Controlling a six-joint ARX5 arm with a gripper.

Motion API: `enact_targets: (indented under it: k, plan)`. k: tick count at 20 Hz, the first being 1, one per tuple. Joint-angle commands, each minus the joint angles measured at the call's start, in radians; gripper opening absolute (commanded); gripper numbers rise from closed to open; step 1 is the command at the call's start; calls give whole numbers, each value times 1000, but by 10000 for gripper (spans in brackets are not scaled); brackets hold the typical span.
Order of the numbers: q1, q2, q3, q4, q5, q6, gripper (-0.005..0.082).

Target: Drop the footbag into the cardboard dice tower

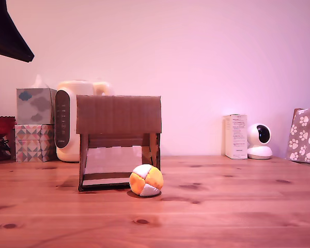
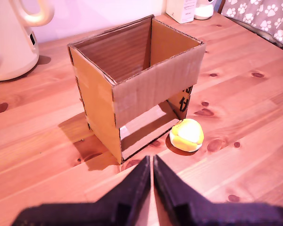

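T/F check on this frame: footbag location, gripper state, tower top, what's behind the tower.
1. The footbag lies on the wooden table by the cardboard dice tower. True.
2. The gripper holds the footbag. False: it is shut and empty, with the footbag on the table apart from it.
3. The tower's top is open. True, as the wrist view shows.
4. The white kettle stands in front of the tower. False: it stands behind it, toward the exterior view's left.
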Motion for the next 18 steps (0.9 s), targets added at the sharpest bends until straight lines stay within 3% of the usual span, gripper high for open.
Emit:
enact_targets:
  k: [1,7,10,18]
  plan:
    - [3,-2,-16,10,1,6,-20]
    - [3,-2,-16,8,1,4,-20]
    - [3,-1,-16,15,14,-19,-20]
    - [0,-1,-178,283,105,-67,-20]
